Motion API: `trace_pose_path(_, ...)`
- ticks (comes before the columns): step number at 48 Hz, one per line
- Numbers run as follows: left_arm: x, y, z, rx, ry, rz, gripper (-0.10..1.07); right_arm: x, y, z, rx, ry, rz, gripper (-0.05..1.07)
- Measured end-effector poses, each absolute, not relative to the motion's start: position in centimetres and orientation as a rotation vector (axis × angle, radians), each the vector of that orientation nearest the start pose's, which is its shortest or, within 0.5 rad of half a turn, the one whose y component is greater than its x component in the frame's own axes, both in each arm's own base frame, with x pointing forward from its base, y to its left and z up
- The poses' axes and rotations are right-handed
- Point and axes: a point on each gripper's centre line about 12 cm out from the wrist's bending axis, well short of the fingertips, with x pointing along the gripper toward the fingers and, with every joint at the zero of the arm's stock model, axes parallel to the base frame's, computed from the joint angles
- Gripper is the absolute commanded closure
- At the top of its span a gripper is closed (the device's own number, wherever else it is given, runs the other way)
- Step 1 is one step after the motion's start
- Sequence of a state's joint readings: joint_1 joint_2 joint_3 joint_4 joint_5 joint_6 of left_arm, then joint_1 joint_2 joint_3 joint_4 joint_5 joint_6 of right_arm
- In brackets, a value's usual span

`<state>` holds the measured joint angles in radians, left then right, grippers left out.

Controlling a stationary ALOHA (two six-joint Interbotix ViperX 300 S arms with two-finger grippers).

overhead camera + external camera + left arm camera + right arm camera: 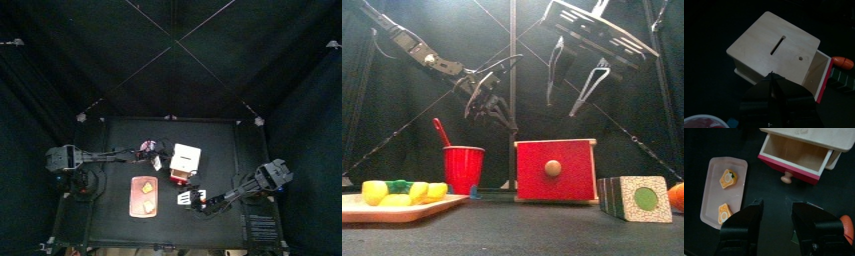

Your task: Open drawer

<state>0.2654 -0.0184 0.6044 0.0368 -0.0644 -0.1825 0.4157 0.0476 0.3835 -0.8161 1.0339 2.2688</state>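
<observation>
Drawer (799, 159) is sitting pulled partway out of its white box, knob (786, 178) just ahead of the right tool (777, 220), which is hanging wide open and empty. Left tool (774, 86) is moving above the box, tips partly open. Right should be backing straight off, clear of the knob.

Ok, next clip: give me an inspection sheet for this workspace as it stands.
Surface: black table, small.
Job's things: drawer pulled out of its wooden box, empty inside, knob facing out.
Clutter: tray with food pieces; red cup; green-faced block.
Grippers: right gripper open, clear of the knob; left gripper partly open, above the box.
Cables: along the arms.
Surroundings: black curtains.
</observation>
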Motion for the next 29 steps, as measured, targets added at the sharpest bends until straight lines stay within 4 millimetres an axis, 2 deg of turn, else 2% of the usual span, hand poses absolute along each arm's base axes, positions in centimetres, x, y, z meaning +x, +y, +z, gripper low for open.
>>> trace_pose_path(14,39.2,10.6,20.4,-0.211,0.492,0.294,0.48,37.1,8.4,20.9,0.916,0.535,-1.008,0.24)
trace_pose_path(29,39.7,10.8,20.0,-0.212,0.488,0.294,0.48,38.3,8.5,19.1,0.922,0.552,-1.051,0.24)
